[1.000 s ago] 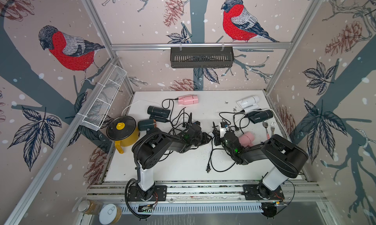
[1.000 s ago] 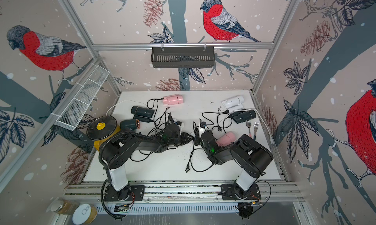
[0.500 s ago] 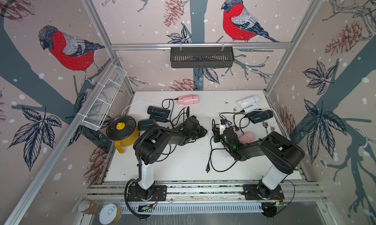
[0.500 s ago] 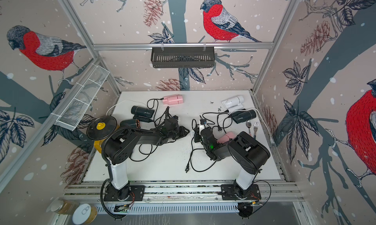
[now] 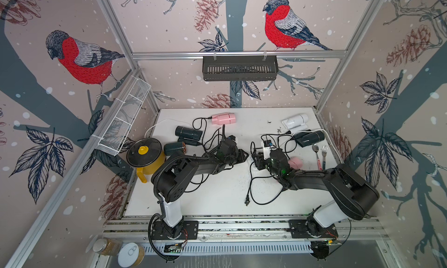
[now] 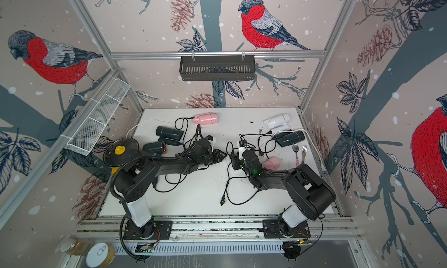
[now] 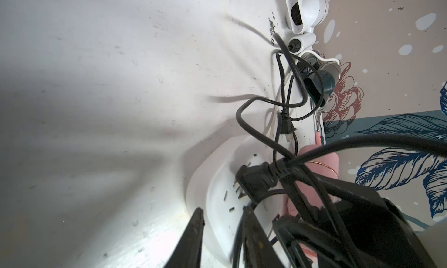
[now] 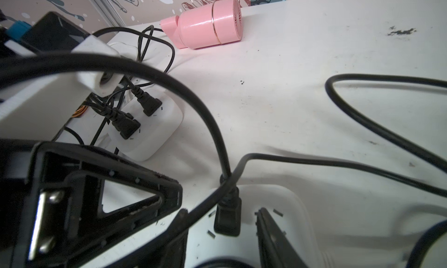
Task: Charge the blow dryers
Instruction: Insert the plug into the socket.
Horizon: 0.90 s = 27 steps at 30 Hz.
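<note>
Right claw [image 8: 220, 211] stands parted either side of plug [image 8: 227, 219] seated in power strip [image 8: 292, 201]; left claw [image 7: 223, 210] looks clamped on strip's edge. Pink blow dryer [image 5: 295, 162] lies on table [image 5: 217, 194] near right claw. Withdraw straight up, clear of looped cord [image 8: 212, 124]; hold strip down meanwhile.

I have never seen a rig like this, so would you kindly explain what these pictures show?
The machine is two robot arms, left arm and right arm, at a white table's edge, each ending in a two-fingered gripper. Both top views look down on everything; the other two come from wrist cameras. On the table lie corded hair dryers, such as a pink dryer, a white dryer and a dark dryer, plus a yellow pot, a spoon and a fork. The left gripper pinches a white power strip by its edge. The right gripper is open, jaws either side of a black plug seated in that strip.
</note>
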{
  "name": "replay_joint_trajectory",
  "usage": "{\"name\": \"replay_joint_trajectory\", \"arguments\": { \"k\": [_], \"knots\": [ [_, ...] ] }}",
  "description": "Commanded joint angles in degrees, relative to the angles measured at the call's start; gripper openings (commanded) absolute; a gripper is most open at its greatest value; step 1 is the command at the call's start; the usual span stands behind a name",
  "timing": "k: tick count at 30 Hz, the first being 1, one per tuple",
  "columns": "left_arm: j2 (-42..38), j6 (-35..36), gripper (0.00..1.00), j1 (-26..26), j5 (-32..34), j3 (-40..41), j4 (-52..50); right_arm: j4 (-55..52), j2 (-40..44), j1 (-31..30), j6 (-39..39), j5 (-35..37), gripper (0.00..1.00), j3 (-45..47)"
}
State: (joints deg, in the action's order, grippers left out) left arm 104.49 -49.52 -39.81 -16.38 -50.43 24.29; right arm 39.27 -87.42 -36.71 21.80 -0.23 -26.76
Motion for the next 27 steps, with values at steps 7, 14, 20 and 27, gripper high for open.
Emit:
{"name": "replay_joint_trajectory", "arguments": {
  "k": [7,14,20,27],
  "knots": [
    [-1.2,-0.7,0.3,-0.1,0.1,-0.1,0.9,-11.5,13.3,-1.5,-1.6,1.9,0.66,5.9],
    [-1.7,-0.9,0.3,0.0,-0.3,0.0,1.6,-24.9,30.4,-2.0,0.7,1.5,0.7,8.9],
    [-4.2,-0.4,0.3,-0.2,-0.4,4.1,3.3,-32.6,36.9,0.1,5.0,0.7,0.53,4.6],
    [-9.3,0.0,0.3,-2.6,0.1,11.1,7.5,-43.9,25.1,6.7,3.1,-10.4,0.42,-11.9]
  ]
}}
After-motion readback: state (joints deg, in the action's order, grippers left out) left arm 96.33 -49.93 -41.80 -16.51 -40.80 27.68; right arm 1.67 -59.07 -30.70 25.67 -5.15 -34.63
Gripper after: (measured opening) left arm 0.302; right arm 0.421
